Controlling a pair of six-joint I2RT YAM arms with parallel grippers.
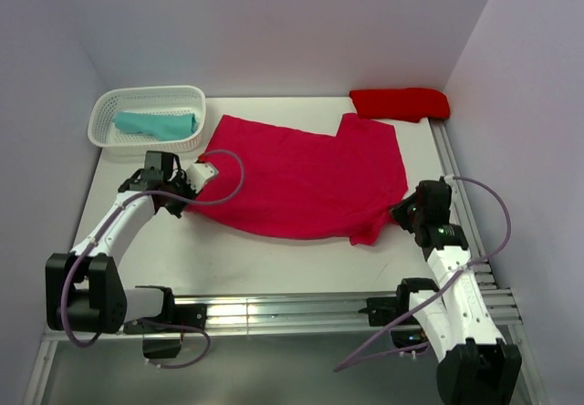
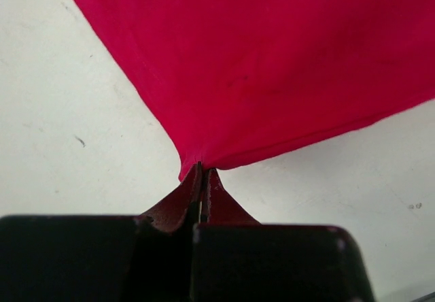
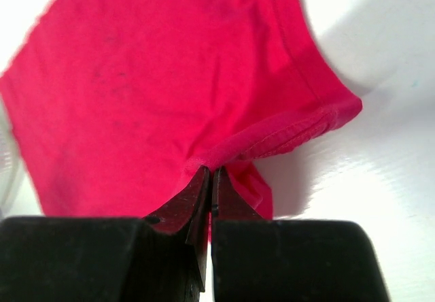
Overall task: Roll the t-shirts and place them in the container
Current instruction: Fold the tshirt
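Arms reaching forward, wrists low. Left gripper (image 2: 201, 173) clamped shut on left corner of raspberry-crimson t-shirt (image 1: 306, 181), spread flat on table (image 1: 228, 259); right gripper (image 3: 209, 176) clamped shut on its hemmed right edge.

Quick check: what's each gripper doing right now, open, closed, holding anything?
Left gripper: closed, pinching an edge of the crimson t-shirt.
Right gripper: closed, pinching another edge of it.
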